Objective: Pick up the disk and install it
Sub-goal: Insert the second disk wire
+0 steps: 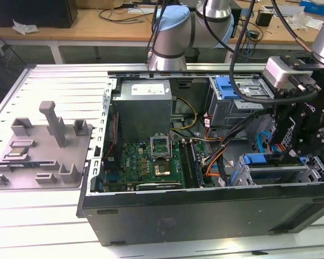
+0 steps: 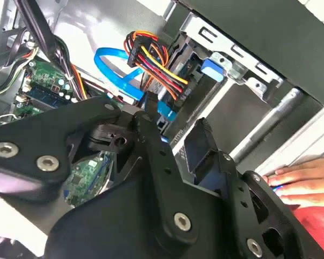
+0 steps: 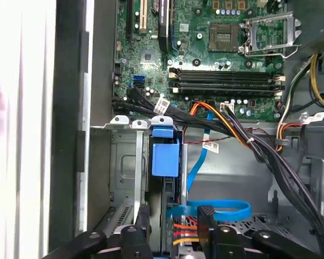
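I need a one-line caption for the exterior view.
Gripper lowered into the open computer case beside the blue-railed drive bay.

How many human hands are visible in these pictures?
1. The hand lies flat beside the computer case, in the second wrist view. Another may be hidden.

- In the exterior view the gripper (image 1: 291,141) hangs low over the drive cage (image 1: 283,172), and its black body hides whatever sits between the fingers.
- The disk (image 3: 165,162) stands edge-on in its slot in the first wrist view; just a blue carrier tab shows, and the silver body is perhaps sunk in the cage.
- A person's hand (image 2: 302,178) is cut off by the picture's edge in the second wrist view.
- The blue cable (image 3: 213,208) runs behind the gripper fingers (image 3: 208,226).
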`<state>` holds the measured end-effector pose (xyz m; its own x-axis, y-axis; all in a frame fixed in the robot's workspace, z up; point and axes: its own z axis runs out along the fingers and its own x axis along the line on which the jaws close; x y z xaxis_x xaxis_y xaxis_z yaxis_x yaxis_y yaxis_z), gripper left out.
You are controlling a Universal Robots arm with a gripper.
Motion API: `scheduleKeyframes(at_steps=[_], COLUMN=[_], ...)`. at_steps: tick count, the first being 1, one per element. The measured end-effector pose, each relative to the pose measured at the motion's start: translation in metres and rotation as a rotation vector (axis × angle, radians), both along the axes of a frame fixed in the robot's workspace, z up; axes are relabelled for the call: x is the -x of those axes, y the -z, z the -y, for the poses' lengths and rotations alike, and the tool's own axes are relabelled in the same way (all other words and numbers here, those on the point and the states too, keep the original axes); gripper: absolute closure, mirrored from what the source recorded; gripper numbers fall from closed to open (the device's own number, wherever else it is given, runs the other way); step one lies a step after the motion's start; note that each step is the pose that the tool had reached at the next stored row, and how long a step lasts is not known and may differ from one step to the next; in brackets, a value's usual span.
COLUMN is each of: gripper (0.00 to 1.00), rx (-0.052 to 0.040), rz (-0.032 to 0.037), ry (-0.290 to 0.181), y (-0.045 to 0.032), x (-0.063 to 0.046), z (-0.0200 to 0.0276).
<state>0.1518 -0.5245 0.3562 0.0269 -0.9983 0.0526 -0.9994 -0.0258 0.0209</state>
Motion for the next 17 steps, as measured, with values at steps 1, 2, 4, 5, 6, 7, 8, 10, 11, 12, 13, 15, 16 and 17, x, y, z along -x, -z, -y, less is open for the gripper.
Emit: scheduleKeyframes(at_steps=[1, 2, 4, 5, 6, 7, 8, 10, 11, 12, 13, 15, 16, 17], gripper=[0.52, 0.52, 0.52, 0.52, 0.52, 0.52, 0.52, 0.52, 0.52, 0.52, 0.52, 0.52, 0.52, 0.52], rx=[0.0057, 0.0118, 0.0133, 0.0149, 0.0159, 0.0166, 0.0174, 0.0200, 0.0201, 0.0202, 0.0202, 0.0201, 0.0202, 0.0201], rz=[0.0000, 0.0000, 0.0000, 0.0000, 0.0000, 0.0000, -0.0001, 0.0000, 0.0000, 0.0000, -0.0001, 0.0000, 0.0000, 0.0000], ry=[0.000, 0.000, 0.000, 0.000, 0.000, 0.000, 0.000, 0.000, 0.000, 0.000, 0.000, 0.000, 0.000, 0.000], y=[-0.0199, -0.0361, -0.0386, -0.0403, -0.0412, -0.0417, -0.0418, -0.0421, -0.0421, -0.0421, -0.0421, -0.0420, -0.0421, -0.0421], x=[0.000, 0.000, 0.000, 0.000, 0.000, 0.000, 0.000, 0.000, 0.000, 0.000, 0.001, 0.001, 0.001, 0.001], z=[-0.0013, -0.0021, -0.0022, -0.0023, -0.0024, -0.0024, -0.0023, -0.0023, -0.0023, -0.0023, -0.0023, -0.0023, -0.0024, -0.0024])
